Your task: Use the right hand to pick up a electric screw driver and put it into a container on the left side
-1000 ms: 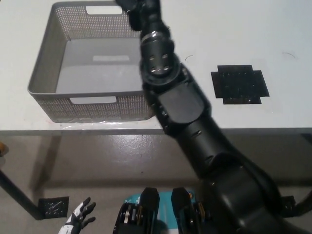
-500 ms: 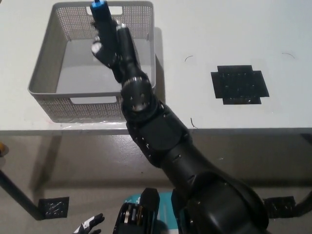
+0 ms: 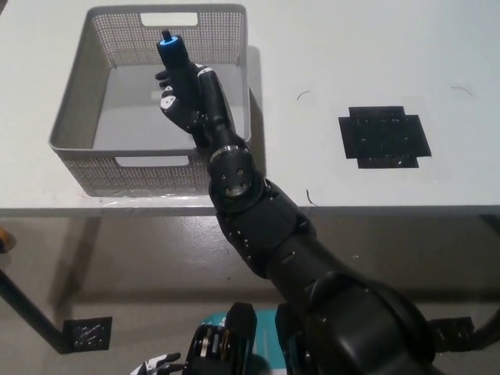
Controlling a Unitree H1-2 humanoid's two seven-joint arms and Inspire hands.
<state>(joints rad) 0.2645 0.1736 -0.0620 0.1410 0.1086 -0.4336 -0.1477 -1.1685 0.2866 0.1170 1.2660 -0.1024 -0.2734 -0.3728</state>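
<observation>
My black right hand (image 3: 186, 95) is shut on the electric screwdriver (image 3: 172, 53), a dark tool with a blue ring near its tip. It is held inside the grey mesh container (image 3: 74, 117) at the table's left, the tip pointing toward the far wall. The arm reaches up over the container's near right corner. Whether the tool touches the container floor I cannot tell. Only a small part of my white left hand (image 3: 160, 364) shows at the bottom edge, too little to tell its state.
A black cross-shaped tape mark (image 3: 383, 135) lies on the white table (image 3: 351, 55) to the right. The table's front edge runs across the middle; grey floor lies below it, with a dark marker (image 3: 87, 333) at bottom left.
The right arm swung left from the container's far right corner and lowered the screwdriver inside the container. The left hand has slid lower at the bottom edge.
</observation>
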